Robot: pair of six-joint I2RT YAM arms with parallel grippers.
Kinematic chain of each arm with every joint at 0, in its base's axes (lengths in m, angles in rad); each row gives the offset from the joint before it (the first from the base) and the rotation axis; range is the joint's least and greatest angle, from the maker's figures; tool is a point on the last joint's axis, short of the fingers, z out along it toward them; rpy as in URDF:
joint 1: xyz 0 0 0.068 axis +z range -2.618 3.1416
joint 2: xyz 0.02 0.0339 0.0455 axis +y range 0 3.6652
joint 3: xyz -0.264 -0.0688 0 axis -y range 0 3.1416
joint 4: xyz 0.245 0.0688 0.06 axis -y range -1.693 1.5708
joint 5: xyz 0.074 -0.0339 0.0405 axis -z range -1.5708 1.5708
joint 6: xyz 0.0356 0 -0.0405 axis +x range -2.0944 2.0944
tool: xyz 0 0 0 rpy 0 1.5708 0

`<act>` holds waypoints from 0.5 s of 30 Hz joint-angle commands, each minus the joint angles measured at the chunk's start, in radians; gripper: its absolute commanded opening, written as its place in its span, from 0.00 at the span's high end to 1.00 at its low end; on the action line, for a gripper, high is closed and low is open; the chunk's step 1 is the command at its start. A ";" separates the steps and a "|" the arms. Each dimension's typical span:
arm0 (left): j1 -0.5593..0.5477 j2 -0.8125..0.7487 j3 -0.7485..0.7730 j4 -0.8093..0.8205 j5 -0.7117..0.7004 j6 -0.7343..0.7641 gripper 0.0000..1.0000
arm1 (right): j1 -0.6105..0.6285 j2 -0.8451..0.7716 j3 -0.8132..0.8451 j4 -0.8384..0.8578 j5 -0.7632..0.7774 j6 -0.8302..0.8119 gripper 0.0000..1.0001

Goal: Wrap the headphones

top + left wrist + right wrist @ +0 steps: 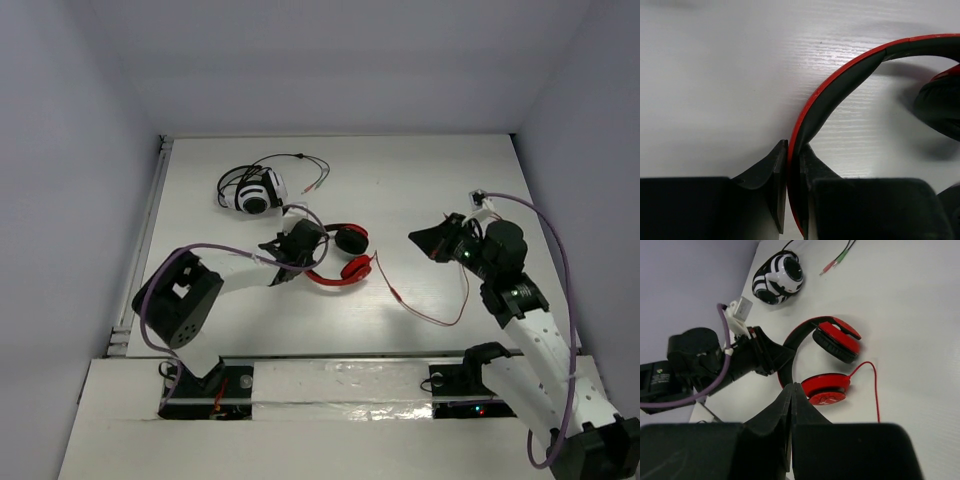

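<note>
Left gripper (793,174) clenched on the headband (837,86) of the red headphones (352,268), mid-table (420,180). Red cable (420,312) trails rightward. Right gripper (428,243) stands apart, fingers pressed together, empty. Black-and-white headphones (256,193) lie beyond.

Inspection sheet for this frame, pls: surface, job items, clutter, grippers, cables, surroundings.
Surface: white table.
Job's things: red headphones lie flat mid-table, not wrapped.
Clutter: black-and-white headphones at far left, apart from the red pair.
Grippers: left gripper shut on the red headband; right gripper shut, empty, to the right of the red pair.
Cables: red cable trails loose to the right; dark cable loops behind the black-and-white pair; purple leads on both arms.
Surroundings: plain pale walls on three sides.
</note>
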 commanded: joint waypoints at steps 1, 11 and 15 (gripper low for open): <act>0.022 -0.146 0.085 -0.057 0.005 0.073 1.00 | 0.026 0.031 -0.036 0.168 -0.068 0.023 1.00; 0.108 -0.321 0.519 -0.444 0.164 0.222 1.00 | 0.067 0.142 -0.015 0.354 -0.101 0.020 1.00; 0.196 -0.333 0.694 -0.572 0.281 0.296 1.00 | 0.067 0.189 -0.016 0.428 -0.147 0.018 0.38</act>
